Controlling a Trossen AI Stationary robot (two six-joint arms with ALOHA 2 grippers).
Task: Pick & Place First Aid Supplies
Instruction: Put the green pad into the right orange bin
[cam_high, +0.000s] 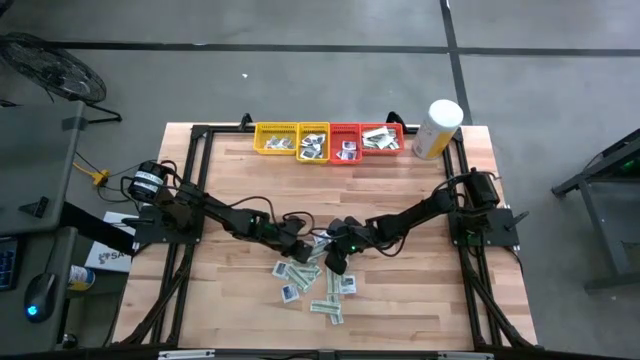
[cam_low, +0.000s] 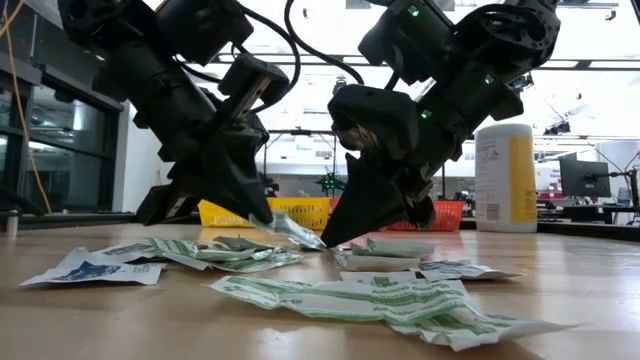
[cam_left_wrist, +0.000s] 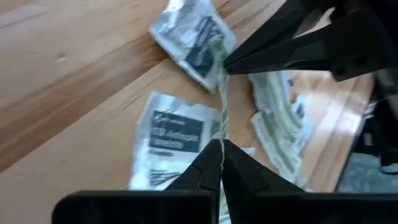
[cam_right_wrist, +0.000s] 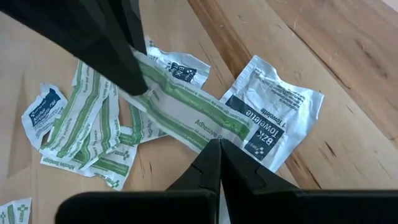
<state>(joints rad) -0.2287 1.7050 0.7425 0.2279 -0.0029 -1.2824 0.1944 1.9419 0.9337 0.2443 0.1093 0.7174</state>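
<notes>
A: Wooden table (cam_high: 200, 300), dark frame rails, grey floor around it. From above, along the far edge: two yellow trays (cam_high: 291, 139), two red trays (cam_high: 364, 138), each holding packets, and a white-and-yellow canister (cam_high: 437, 128) at the corner. Why are both arms in the middle?

B: That's where the loose first aid supplies (cam_high: 315, 288) lie scattered. The left gripper (cam_high: 296, 247) and right gripper (cam_high: 336, 260) meet over the pile's far edge, probably passing a single item between them.

A: Table-level view?

B: Item: one green-and-white strip packet (cam_low: 292, 232), lifted off the wood, stretched between both tips. Left gripper (cam_low: 256, 212) is pinched on one end, right gripper (cam_low: 340, 232) on the other. Other strips (cam_low: 370, 298) lie flat in front. Canister label unreadable here.

A: Left wrist view?

B: Left gripper (cam_left_wrist: 221, 158) is clamped tight on the strip packet (cam_left_wrist: 221, 115), seen edge-on, running up to the other arm's fingers. Below it, a square packet (cam_left_wrist: 177, 134) with dark print; I can't read it.

A: Right wrist view?

B: Right gripper (cam_right_wrist: 219, 152) is closed; the strip packet's (cam_right_wrist: 186, 102) end runs under its tips. The strip reads "Adhesive". Beneath it, a white packet (cam_right_wrist: 273, 118) with a blue block reads "BZK Towelette". More strips (cam_right_wrist: 87, 124) lie just beside.

A: Why two grips?

B: My guess: a handover, or pulling one strip free before traying.
</notes>
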